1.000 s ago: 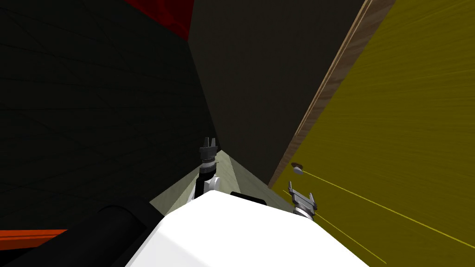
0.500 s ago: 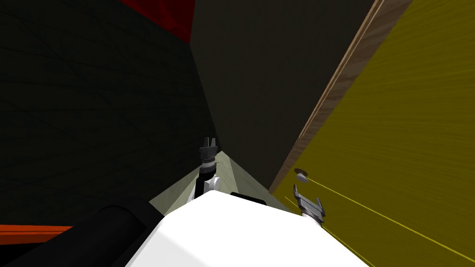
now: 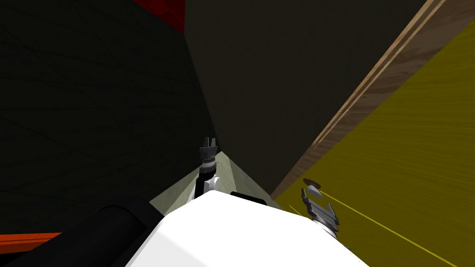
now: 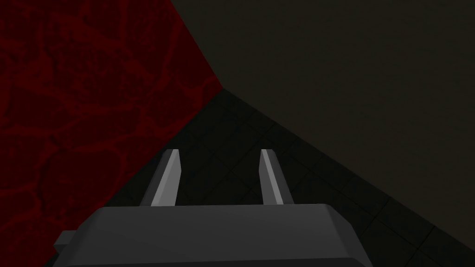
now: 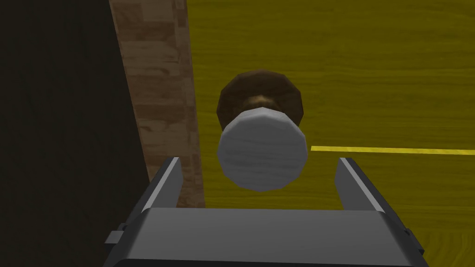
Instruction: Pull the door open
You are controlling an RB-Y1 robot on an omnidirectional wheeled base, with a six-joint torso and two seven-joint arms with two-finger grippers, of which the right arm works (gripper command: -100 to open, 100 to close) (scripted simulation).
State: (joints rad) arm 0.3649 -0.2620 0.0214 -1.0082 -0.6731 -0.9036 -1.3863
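Head view: my left pincer (image 3: 208, 140) is raised ahead of my chest, facing a dark corner, well apart from the door. The yellow door (image 3: 408, 153) stands on my right, edged by a brown wooden frame (image 3: 371, 88). A small pale knob (image 3: 313, 190) sits on the door near that frame, and my right pincer (image 3: 318, 203) is just beside the knob, aimed at it. Left wrist view: left pincer (image 4: 218, 153), fingers spread apart, holding nothing. Right wrist view: right pincer (image 5: 259, 160), fingers (image 5: 169, 178) spread wide. The round grey-white knob (image 5: 262, 150), on a dark brown plate (image 5: 241, 90), lines up with the gap, and neither finger touches it. A thin bright line (image 5: 394, 149) crosses the door (image 5: 348, 55) beside the knob. The frame (image 5: 160, 92) is next to the plate.
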